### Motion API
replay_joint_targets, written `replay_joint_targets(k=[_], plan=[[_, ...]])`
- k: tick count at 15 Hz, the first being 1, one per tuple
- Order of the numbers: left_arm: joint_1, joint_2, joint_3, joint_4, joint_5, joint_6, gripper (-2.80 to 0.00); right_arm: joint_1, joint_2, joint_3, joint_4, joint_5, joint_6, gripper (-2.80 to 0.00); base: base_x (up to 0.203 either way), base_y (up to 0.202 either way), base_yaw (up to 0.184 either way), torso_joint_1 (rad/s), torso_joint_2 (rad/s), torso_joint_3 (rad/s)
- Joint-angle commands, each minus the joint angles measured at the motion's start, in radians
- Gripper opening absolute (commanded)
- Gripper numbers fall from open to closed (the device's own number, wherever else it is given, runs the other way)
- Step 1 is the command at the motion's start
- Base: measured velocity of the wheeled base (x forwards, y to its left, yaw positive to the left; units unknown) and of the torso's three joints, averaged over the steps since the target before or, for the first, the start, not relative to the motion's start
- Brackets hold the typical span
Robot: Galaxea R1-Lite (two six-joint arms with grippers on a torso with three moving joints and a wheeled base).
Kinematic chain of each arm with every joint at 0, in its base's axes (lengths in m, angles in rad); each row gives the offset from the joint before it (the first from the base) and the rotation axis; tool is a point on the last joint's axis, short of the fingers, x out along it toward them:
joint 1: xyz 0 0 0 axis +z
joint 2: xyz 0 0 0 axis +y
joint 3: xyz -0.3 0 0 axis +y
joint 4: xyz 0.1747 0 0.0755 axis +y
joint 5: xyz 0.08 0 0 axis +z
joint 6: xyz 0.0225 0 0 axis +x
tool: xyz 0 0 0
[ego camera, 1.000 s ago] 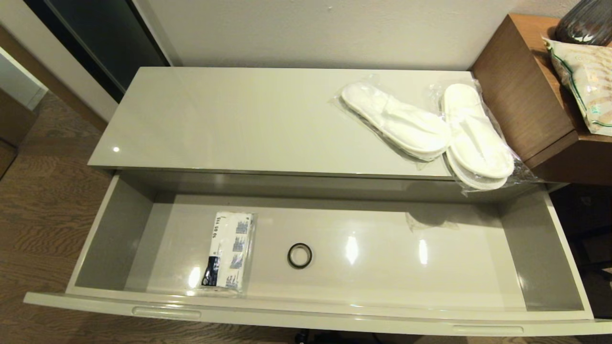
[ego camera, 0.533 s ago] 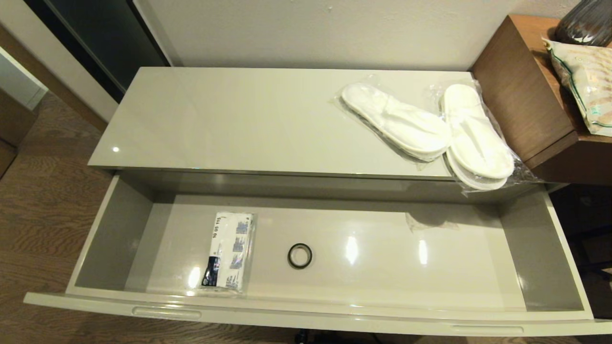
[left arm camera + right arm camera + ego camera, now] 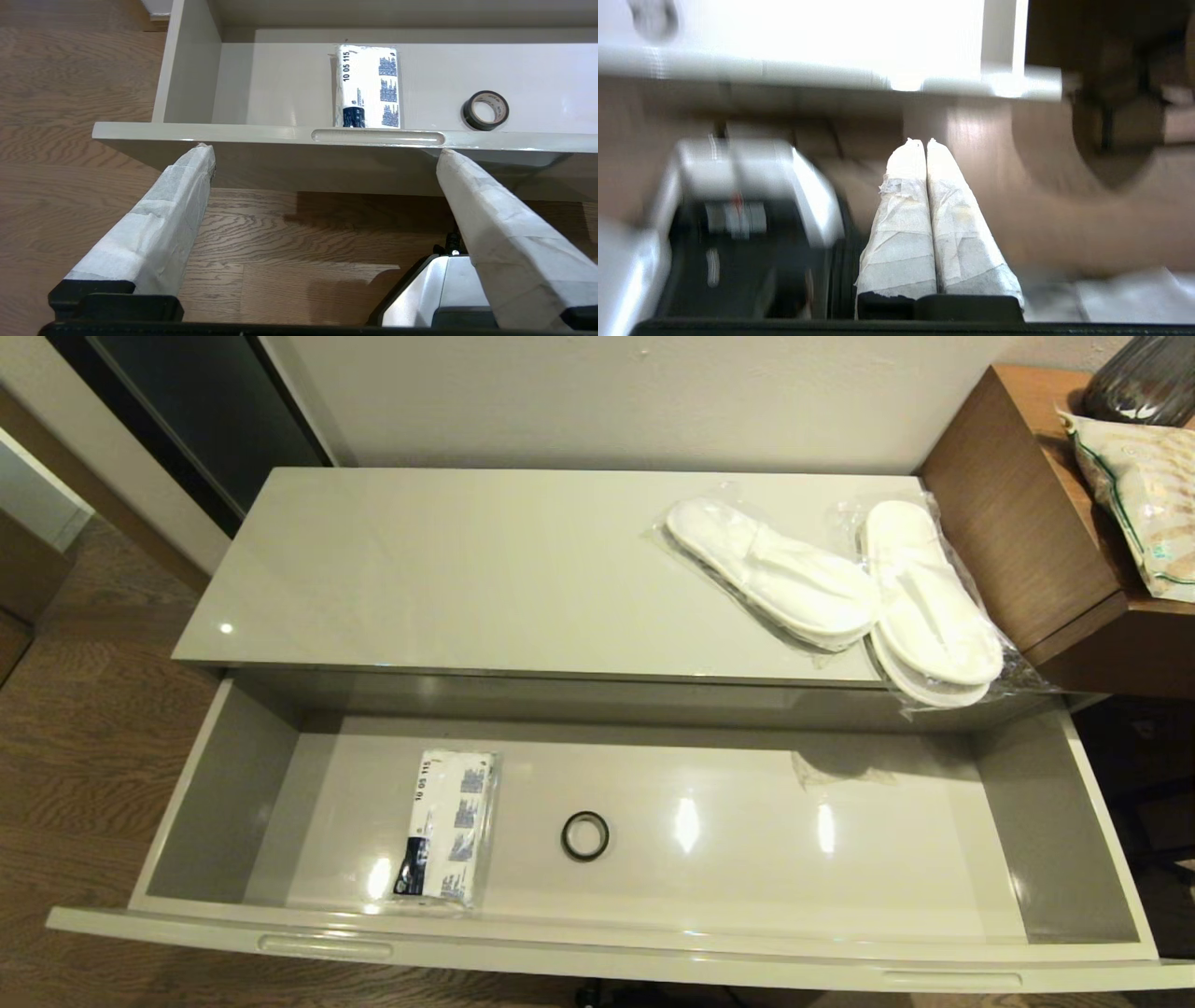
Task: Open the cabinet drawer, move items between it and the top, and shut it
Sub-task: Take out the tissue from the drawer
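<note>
A wood-plank floor [image 3: 84, 728] and a pale wall frame a low cabinet beside a brown wooden desk [image 3: 1018, 523]. The cabinet drawer [image 3: 597, 961] is pulled fully out beneath the top [image 3: 448, 569]. Two bagged pairs of white slippers [image 3: 840, 588] are laid at the top's right end, one overhanging its front edge. The flat white packet [image 3: 446, 826] is seen near the drawer's front left, a small black ring [image 3: 585, 835] beside it. The left gripper [image 3: 322, 154] is held spread below the drawer front; the right gripper [image 3: 925, 144] is pressed together, empty. The packet is judged best approached from above, with the jaws opened before the descent.
</note>
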Motion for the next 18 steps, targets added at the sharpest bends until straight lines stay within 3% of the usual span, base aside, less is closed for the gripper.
replay_joint_targets(k=[1,4,6,8,18], plan=[[0.000,0.001,0.000,0.001,0.000,0.001,0.00,0.000,-0.020,0.168,-0.312,-0.003,0.022,-2.80,0.000,0.000,0.000,0.000,0.00,0.000],[0.000,0.001,0.000,0.001,0.000,0.001,0.00,0.000,-0.018,0.522,-0.825,0.007,0.035,-2.80,0.000,0.000,0.000,0.000,0.00,0.000],[0.000,0.001,0.000,0.000,0.000,0.001,0.00,0.000,-0.017,0.639,-0.994,0.034,0.031,-2.80,0.000,0.000,0.000,0.000,0.00,0.000],[0.000,0.001,0.000,-0.001,0.000,0.001,0.00,0.000,-0.016,0.610,-0.883,0.063,0.017,-2.80,0.000,0.000,0.000,0.000,0.00,0.000],[0.000,0.001,0.000,0.000,0.000,0.001,0.00,0.000,-0.017,0.605,-0.875,0.066,0.021,-2.80,0.000,0.000,0.000,0.000,0.00,0.000]])
